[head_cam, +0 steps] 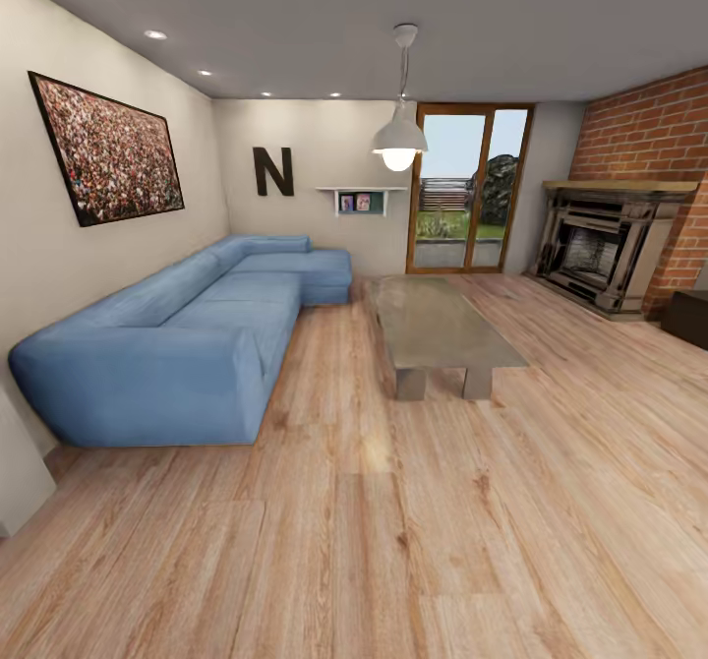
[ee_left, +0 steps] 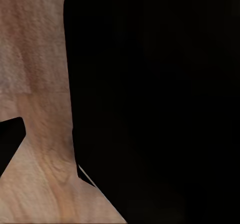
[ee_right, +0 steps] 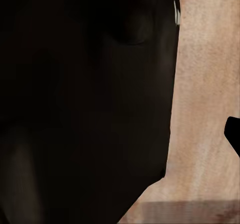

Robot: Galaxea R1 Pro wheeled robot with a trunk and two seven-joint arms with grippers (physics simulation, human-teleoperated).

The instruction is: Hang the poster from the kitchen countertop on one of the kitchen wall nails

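Head view: living room, not the kitchen. Blue L-shaped sofa (head_cam: 187,334) at 9 o'clock, grey coffee table (head_cam: 438,329) centre toward 1 o'clock, brick fireplace (head_cam: 605,246) at 3 o'clock, glass patio door (head_cam: 470,187) at 12 to 1 o'clock, pendant lamp (head_cam: 398,143) hanging in front of it. Big landscape crowd picture (head_cam: 108,148) on the wall at 10 o'clock; that is not the task's thing. Wood plank floor (head_cam: 393,541) across the lower half. Only readable writing: a large dark letter "N" (head_cam: 273,171) on the far wall. Small wall shelf (head_cam: 359,199) beside it; its contents are too small to read.

Left wrist view: dark robot body blocks most of the frame, with a strip of wood floor at one side. Can't tell how the jaws stand.

Right wrist view: same, a dark mass plus a floor strip. Jaw state can't be told.

The poster and the kitchen countertop aren't in these frames, so bearing from the jaws, long axis and nearer arm can't be judged. Likely step: drive the base to find the kitchen; 0 task steps look done.
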